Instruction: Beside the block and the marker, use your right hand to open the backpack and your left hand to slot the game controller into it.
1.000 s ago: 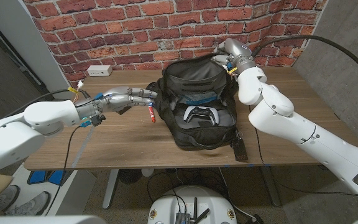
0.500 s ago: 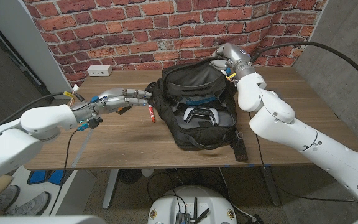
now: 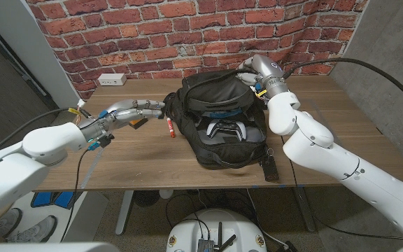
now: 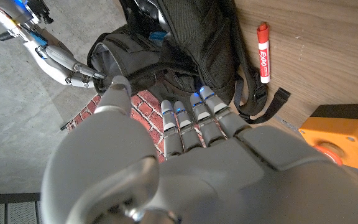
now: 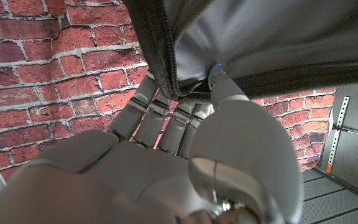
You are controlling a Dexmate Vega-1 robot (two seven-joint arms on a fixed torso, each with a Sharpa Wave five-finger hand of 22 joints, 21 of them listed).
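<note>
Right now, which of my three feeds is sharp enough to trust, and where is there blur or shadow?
Head view: evenly lit and sharp; game controller reads clearly inside the dark backpack. Left wrist view: left hand up close is soft, while the marker is crisp enough to read. Right wrist view: right hand is blurred, and the backpack fabric overhead shades it.

You are getting even, diffuse overhead light in the head view; the backpack (image 3: 222,119) is casting a soft shadow toward 6 o'clock. Both wrist views are blurring the near hands; edges are bowing slightly.
</note>
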